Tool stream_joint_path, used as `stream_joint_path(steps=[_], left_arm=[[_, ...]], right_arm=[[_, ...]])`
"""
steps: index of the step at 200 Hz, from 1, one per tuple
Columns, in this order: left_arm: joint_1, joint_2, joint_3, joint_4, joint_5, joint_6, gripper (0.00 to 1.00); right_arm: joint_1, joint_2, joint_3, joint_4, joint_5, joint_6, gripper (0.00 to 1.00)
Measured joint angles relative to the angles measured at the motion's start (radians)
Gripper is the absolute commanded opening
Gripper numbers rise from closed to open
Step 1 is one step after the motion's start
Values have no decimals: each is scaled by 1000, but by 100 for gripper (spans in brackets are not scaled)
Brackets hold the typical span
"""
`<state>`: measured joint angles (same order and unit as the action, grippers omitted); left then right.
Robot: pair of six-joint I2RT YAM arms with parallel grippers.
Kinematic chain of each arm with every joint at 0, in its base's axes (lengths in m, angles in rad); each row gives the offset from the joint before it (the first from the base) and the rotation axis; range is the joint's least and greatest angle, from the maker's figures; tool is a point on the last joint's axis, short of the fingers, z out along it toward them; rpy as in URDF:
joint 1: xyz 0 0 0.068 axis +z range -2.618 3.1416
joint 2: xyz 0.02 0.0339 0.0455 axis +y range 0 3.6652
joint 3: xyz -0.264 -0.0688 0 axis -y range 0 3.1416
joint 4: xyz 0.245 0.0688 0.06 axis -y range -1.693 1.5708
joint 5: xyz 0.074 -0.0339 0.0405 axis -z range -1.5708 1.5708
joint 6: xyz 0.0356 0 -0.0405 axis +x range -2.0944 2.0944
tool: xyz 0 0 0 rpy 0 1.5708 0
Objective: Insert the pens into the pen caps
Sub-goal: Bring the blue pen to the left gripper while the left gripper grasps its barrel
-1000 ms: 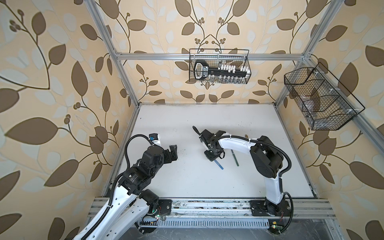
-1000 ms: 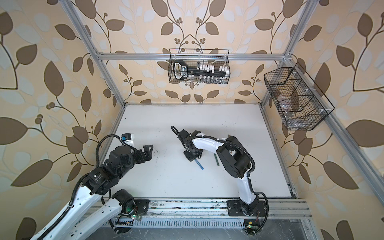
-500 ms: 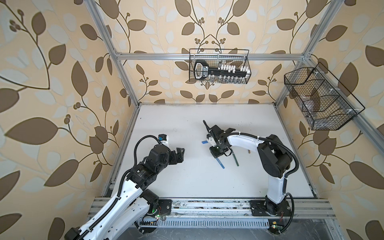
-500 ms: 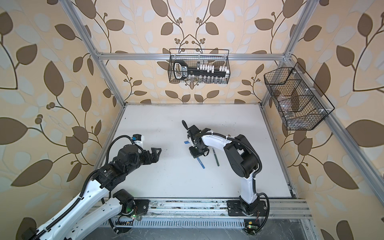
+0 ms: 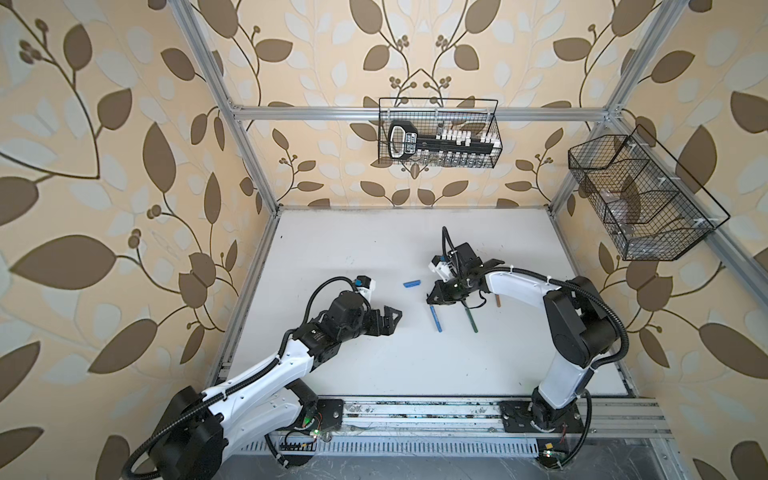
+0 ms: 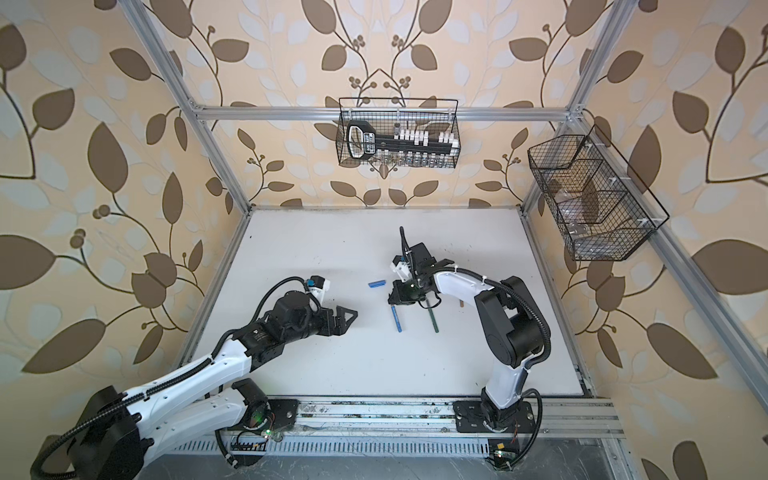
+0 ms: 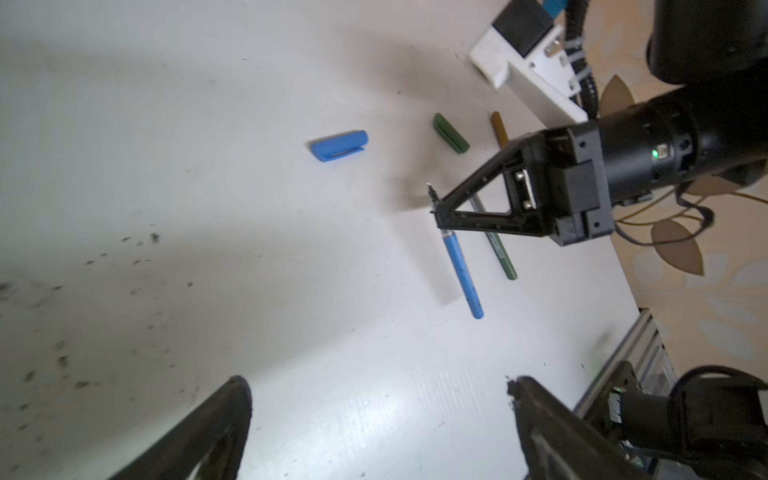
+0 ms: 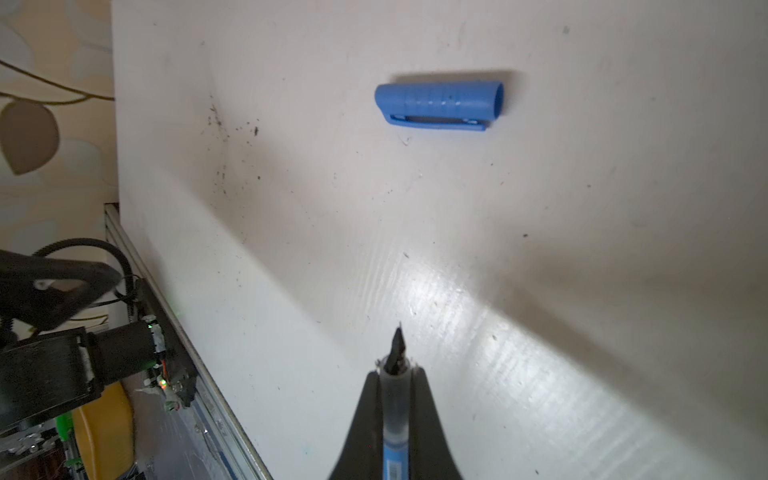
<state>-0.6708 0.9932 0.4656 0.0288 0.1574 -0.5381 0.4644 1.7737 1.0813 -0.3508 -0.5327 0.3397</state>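
Note:
My right gripper (image 5: 432,300) (image 8: 395,374) is shut on the blue pen (image 5: 436,320) (image 7: 461,270) just behind its dark tip. The barrel slopes down from the fingers, clear of the table. The blue cap (image 5: 412,284) (image 8: 440,104) lies flat a short way ahead of the tip. A dark green pen (image 5: 471,320) (image 7: 500,257) lies beside the blue one. A dark green cap (image 7: 451,133) and a tan-brown piece (image 5: 497,300) (image 7: 498,129) lie by the right arm. My left gripper (image 5: 394,321) (image 7: 376,384) hangs open and empty, left of the pens.
Both arms work on a white table (image 5: 374,374) with dark smudges on its left part. A wire basket (image 5: 438,133) with tools hangs on the back wall and another wire basket (image 5: 640,199) hangs on the right wall. An aluminium rail (image 5: 415,411) runs along the front edge.
My left arm has reached right towards the middle, still open. My right gripper has risen slightly with the blue pen's tip end, uncovering the blue cap.

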Motion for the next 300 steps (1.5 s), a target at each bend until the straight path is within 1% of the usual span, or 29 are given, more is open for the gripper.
stream_joint_path(steps=[17, 39, 61, 87, 95, 133, 150, 175, 196, 206, 230, 236, 247, 289, 300], left_arm=[[-31, 69, 0, 82, 19, -13, 99], [-33, 149, 0, 169, 37, -31, 99], [-36, 200, 0, 242, 52, -53, 98], [-37, 244, 3, 328, 75, -76, 90], [-38, 264, 9, 345, 82, -76, 86], [-44, 360, 35, 436, 122, -105, 77], [-44, 403, 55, 458, 137, -112, 69], [-49, 440, 81, 480, 153, -126, 66], [-50, 443, 95, 490, 154, -126, 63], [-50, 443, 102, 493, 154, -126, 60], [-50, 443, 111, 497, 154, -125, 46], [-50, 443, 111, 498, 154, -127, 44], [-50, 443, 111, 498, 157, -129, 42], [-50, 466, 125, 499, 159, -127, 42], [-50, 474, 127, 498, 160, -128, 37]], right_arm=[[-1, -31, -32, 64, -34, 43, 3], [-1, -82, -71, 158, -56, 105, 3], [-3, -125, -103, 248, -74, 165, 3], [-3, -162, -142, 342, -84, 226, 3], [-3, -172, -153, 358, -85, 240, 3], [6, -198, -166, 404, -86, 280, 3], [18, -202, -168, 424, -89, 293, 3], [33, -208, -175, 441, -92, 307, 3], [39, -210, -179, 447, -93, 309, 3], [39, -211, -183, 449, -93, 311, 3], [39, -221, -197, 452, -92, 315, 3], [39, -225, -201, 453, -92, 315, 3], [39, -233, -206, 455, -92, 319, 3], [39, -254, -227, 511, -91, 353, 3], [39, -256, -230, 526, -92, 361, 3]])
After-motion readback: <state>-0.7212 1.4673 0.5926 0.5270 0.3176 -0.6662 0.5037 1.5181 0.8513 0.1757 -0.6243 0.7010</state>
